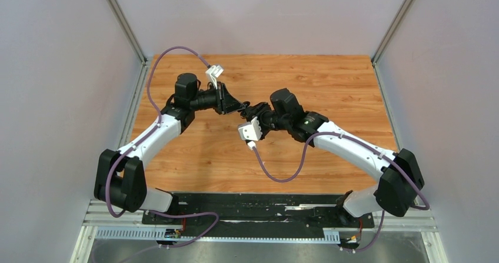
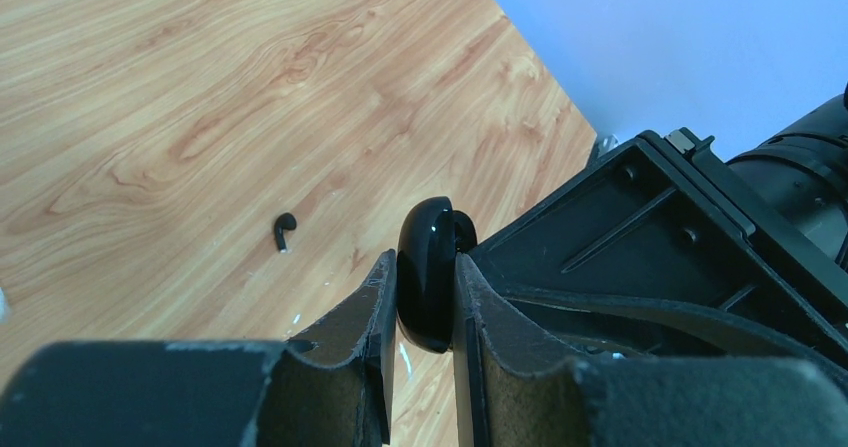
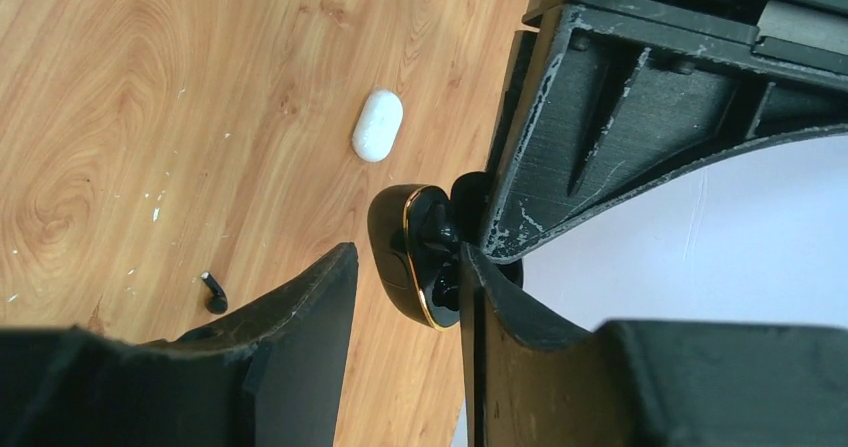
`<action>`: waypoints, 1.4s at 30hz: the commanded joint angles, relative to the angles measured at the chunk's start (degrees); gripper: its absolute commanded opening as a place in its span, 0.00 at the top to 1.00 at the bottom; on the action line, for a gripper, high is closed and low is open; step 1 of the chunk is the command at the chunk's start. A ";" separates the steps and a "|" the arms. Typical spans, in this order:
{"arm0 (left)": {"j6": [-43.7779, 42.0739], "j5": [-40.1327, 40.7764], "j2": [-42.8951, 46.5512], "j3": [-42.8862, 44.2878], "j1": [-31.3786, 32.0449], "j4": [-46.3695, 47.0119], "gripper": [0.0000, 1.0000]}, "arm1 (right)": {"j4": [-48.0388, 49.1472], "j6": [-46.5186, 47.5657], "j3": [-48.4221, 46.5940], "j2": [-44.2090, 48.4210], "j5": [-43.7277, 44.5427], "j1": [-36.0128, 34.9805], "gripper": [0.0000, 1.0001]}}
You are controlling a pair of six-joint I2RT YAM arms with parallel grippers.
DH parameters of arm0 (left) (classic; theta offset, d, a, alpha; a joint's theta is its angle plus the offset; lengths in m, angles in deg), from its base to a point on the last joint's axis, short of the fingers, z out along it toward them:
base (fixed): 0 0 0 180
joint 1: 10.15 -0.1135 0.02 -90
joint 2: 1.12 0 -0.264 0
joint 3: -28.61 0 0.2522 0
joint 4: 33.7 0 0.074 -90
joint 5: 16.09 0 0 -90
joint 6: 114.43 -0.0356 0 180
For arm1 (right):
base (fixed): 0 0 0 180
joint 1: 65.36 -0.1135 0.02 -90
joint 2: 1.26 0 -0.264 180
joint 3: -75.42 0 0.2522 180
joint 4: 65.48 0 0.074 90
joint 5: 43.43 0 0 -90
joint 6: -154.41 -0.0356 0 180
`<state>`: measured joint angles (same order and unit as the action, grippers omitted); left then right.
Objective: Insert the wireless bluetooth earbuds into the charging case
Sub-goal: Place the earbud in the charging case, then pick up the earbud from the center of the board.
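My left gripper point(image 2: 425, 267) is shut on a glossy black charging case point(image 2: 428, 297) and holds it above the table. In the right wrist view the case point(image 3: 398, 237) is open, with a gold rim and glossy black shapes inside. My right gripper point(image 3: 405, 257) is open; the case sits between its fingers, close to the right finger point(image 3: 520, 367). One black earbud with a short stem point(image 2: 284, 230) lies on the wooden table and also shows in the right wrist view point(image 3: 213, 293). The white earbuds are out of view. In the top view both grippers meet mid-table point(image 1: 247, 109).
A white oval capsule point(image 3: 377, 124), larger than the black earbud, lies on the table beyond the case. The wooden table point(image 1: 329, 80) is walled by grey panels on three sides. Purple cables loop from both arms over the table.
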<state>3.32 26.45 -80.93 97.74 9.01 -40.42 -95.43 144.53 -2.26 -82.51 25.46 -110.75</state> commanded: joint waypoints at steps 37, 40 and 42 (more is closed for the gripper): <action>-35.63 -3.86 0.95 12.04 -2.94 -32.83 1.00 | -11.78 -36.09 -0.58 -13.42 -12.23 22.64 0.69; -35.41 -3.10 1.35 12.08 -2.98 -33.66 1.00 | -5.51 -33.56 2.18 -15.44 -10.56 22.17 0.68; -34.85 -2.80 1.57 11.98 -3.10 -34.23 1.00 | -4.68 -30.81 2.18 -17.18 -10.40 21.57 0.67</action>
<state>-30.06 23.87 -81.04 107.62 6.24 -72.48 -107.01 108.55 -0.29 -98.16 14.86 -88.06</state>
